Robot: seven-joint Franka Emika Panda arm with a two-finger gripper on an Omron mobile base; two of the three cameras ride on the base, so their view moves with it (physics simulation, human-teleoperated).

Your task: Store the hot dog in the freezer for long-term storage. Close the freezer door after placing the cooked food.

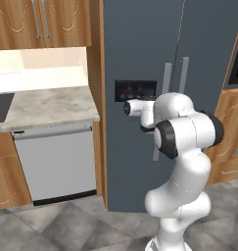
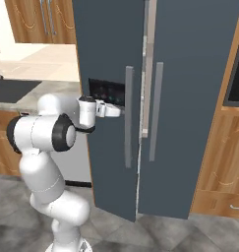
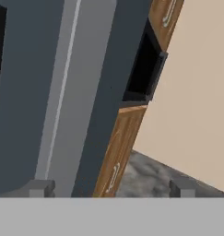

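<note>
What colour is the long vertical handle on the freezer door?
Grey: the handle stands out against the dark blue-grey freezer door, clearest in the right base view.

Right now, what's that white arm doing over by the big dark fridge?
The white robot arm has its gripper up by the long grey handle of the freezer door, just beside the black control panel. Its jaws stand open and grip nothing. The door looks almost shut, perhaps a crack ajar.

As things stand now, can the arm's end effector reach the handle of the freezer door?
Probably yes. The end effector is open and already sits close beside the long grey handle on the freezer door, which stands slightly ajar. Nothing lies between them.
</note>
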